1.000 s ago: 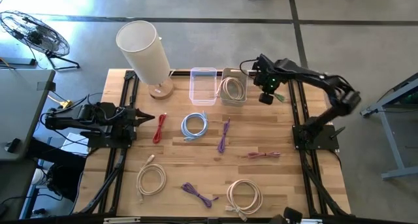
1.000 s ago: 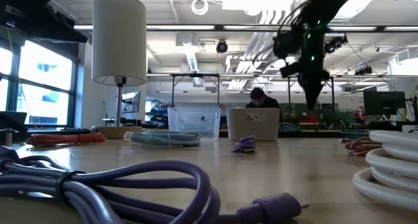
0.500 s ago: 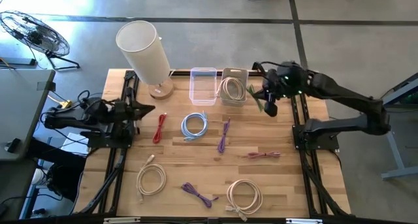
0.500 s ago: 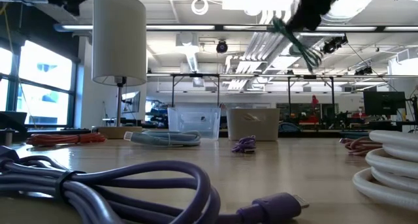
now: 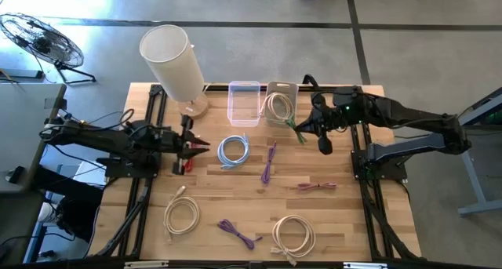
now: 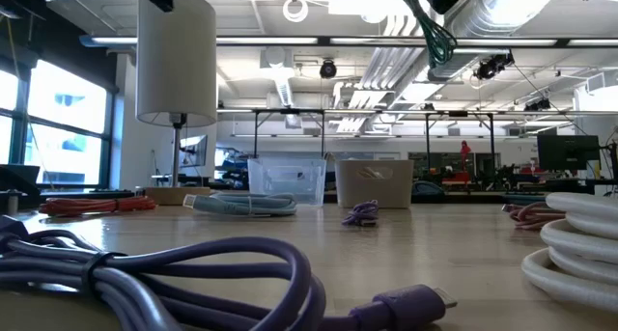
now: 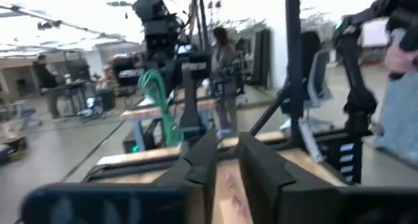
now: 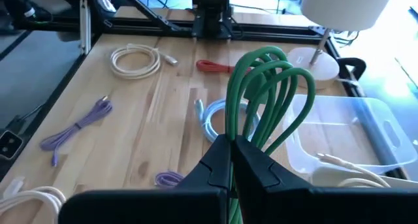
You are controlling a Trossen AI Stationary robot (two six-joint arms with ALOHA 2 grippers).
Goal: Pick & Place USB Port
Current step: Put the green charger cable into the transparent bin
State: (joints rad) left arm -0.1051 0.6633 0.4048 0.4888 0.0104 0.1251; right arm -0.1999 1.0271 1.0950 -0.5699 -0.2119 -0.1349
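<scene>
The green coiled cable [image 5: 296, 131] is in my right gripper [image 5: 309, 132], which is shut on it above the table's far right part, beside the bin with a white cable [image 5: 278, 104]. In the right wrist view its loops [image 8: 268, 87] stick out past my right gripper [image 8: 233, 145]. The low view shows the green cable [image 6: 432, 27] high above the table. My left gripper [image 5: 201, 147] is slightly open over the red cable [image 5: 188, 158], which lies flat on the wood. The left wrist view shows wood between the fingers of my left gripper [image 7: 228, 142]. My right gripper pinches the green cable between its two fingers around the middle of the bundled coil [image 8: 236, 136]. The fingers come roughly level from the table's right. The cable is lifted clear, and its loops [image 5: 292, 126] reach out beyond the fingertips toward the table's left.
A clear bin [image 5: 244, 103] stands at the far edge next to the bin with the white cable. A lamp [image 5: 174, 61] stands at the far left. Blue [image 5: 233, 150], purple [image 5: 268, 161], pink [image 5: 315, 186] and white [image 5: 182, 214] cables lie scattered on the wood.
My right gripper has swung from the far right corner toward the table's left and near side, turning about and carrying the green cable up out of the low view's middle. My left arm has reached toward the table's right, over the red cable.
</scene>
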